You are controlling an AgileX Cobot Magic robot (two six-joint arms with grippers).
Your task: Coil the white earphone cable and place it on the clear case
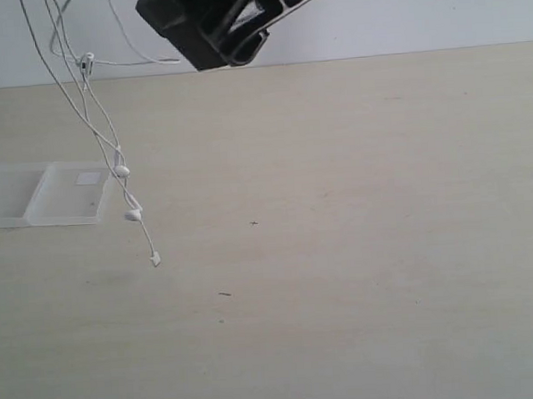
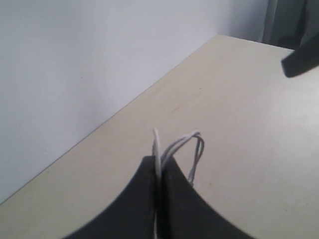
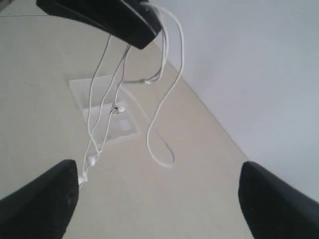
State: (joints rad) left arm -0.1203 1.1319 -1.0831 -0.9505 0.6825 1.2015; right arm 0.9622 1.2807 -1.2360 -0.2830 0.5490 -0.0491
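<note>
My left gripper [image 2: 159, 163] is shut on several strands of the white earphone cable [image 2: 192, 144], which loops out past its tips. The right wrist view shows that left gripper [image 3: 147, 27] raised, with the cable [image 3: 169, 94] hanging from it in long loops. In the exterior view the cable [image 1: 93, 128] drops from beyond the top left edge. Its two earbuds [image 1: 122, 171] and plug [image 1: 155, 258] dangle by the right end of the clear case [image 1: 34, 196], which lies flat on the table. My right gripper [image 3: 159, 199] is open and holds nothing.
The pale wooden table [image 1: 341, 249] runs back to a white wall [image 1: 418, 22]. A black part of the right arm [image 1: 217, 28] hangs at the top of the exterior view, right of the cable. The case has a small white label [image 1: 88, 177].
</note>
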